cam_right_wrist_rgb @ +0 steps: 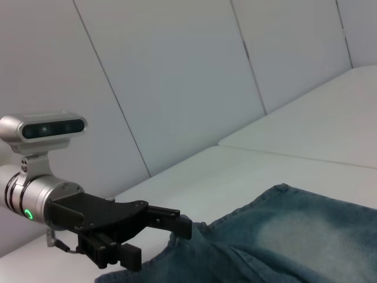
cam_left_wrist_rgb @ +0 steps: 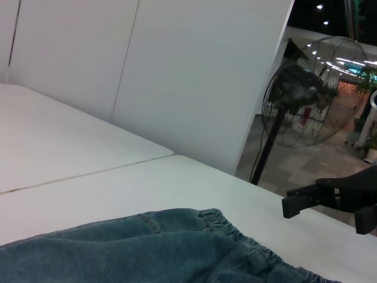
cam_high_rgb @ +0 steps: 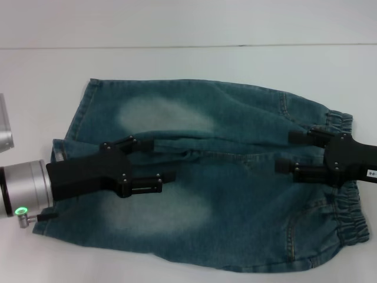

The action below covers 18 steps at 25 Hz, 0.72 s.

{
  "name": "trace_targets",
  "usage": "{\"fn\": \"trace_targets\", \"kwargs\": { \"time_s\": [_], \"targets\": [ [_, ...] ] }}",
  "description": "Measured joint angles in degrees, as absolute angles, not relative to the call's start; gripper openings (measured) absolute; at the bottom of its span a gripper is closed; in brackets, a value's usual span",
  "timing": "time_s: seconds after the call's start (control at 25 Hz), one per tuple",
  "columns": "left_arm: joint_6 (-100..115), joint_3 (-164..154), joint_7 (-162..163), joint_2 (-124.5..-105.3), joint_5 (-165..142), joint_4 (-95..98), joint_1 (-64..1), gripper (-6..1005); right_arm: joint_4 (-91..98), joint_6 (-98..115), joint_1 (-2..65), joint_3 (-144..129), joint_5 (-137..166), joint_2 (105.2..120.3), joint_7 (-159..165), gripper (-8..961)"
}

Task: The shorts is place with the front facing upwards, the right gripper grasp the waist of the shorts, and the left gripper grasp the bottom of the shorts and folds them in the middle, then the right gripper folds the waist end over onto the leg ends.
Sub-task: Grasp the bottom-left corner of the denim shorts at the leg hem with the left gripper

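Note:
The blue-green denim shorts (cam_high_rgb: 235, 194) lie flat on the white table (cam_high_rgb: 188, 65), with two pale faded patches facing up. The ruffled waist (cam_high_rgb: 353, 219) is at the right and the flat leg ends (cam_high_rgb: 80, 115) at the left. My left gripper (cam_high_rgb: 162, 159) reaches in over the leg side toward the middle, open with nothing between its fingers. My right gripper (cam_high_rgb: 284, 151) stands over the waist side near the band's middle, also open and empty. The right wrist view shows the left gripper (cam_right_wrist_rgb: 165, 244) at the shorts' (cam_right_wrist_rgb: 283, 236) edge. The left wrist view shows the waist (cam_left_wrist_rgb: 218, 221) and the right gripper (cam_left_wrist_rgb: 321, 217) beyond it.
A seam (cam_high_rgb: 177, 46) crosses the table behind the shorts. White wall panels stand at the back, and a floor fan (cam_left_wrist_rgb: 306, 100) is off past the table's edge. Bare table surrounds the shorts on all sides.

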<state>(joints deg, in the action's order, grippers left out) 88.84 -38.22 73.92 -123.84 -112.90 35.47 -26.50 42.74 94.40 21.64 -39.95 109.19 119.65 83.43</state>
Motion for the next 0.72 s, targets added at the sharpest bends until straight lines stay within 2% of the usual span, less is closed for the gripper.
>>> {"fn": "trace_targets", "kwargs": {
  "time_s": [0.4,0.72],
  "targets": [
    [90.2,-38.1,74.9,-123.75,-112.9,36.2,-26.7,937,42.4,94.1,21.9,-39.9,108.9,119.71,83.3,945],
    [101.2,-33.1,82.0,-122.61,-113.1,45.4,-20.8,938,42.4,93.2,22.0,-40.0,108.8,119.73,83.3,945]
  ]
}}
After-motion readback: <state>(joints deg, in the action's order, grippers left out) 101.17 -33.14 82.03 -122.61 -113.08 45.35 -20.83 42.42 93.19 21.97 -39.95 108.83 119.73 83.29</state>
